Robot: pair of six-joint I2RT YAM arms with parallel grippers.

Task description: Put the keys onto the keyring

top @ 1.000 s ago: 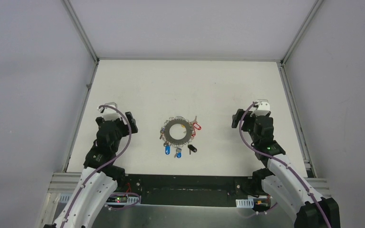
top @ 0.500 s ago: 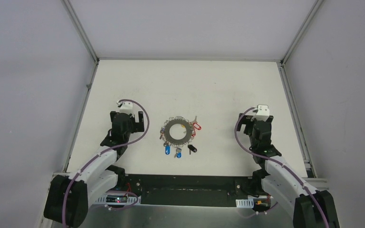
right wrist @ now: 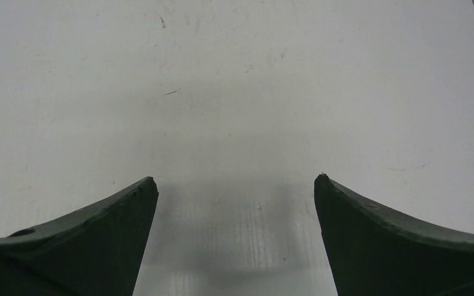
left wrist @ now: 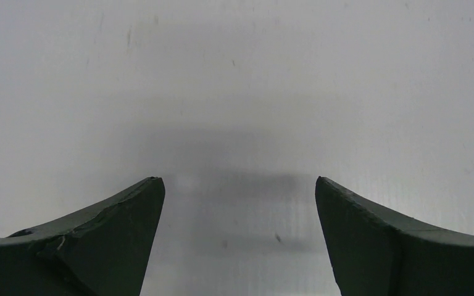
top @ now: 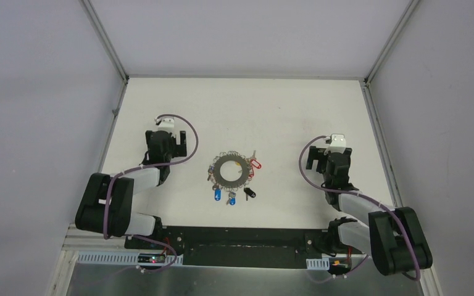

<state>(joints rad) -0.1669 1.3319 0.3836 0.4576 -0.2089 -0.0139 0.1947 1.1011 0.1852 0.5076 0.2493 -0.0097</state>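
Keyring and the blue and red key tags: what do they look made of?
Keyring: flat dull grey, likely metal, matte; thin wire loops fringe its rim. Blue tag and red tag: saturated solid colour, probably plastic; too small to judge gloss.

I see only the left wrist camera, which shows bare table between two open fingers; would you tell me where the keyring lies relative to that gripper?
Observer: The keyring lies flat mid-table, to the right of the left gripper and well apart from it.
Operator: Are there keys near it?
Observer: A key with a red tag lies at the ring's right rim; I cannot tell whether it is hooked on.
Operator: And the other arm?
Observer: The right gripper is open and empty, over the table on the ring's far side from yours.
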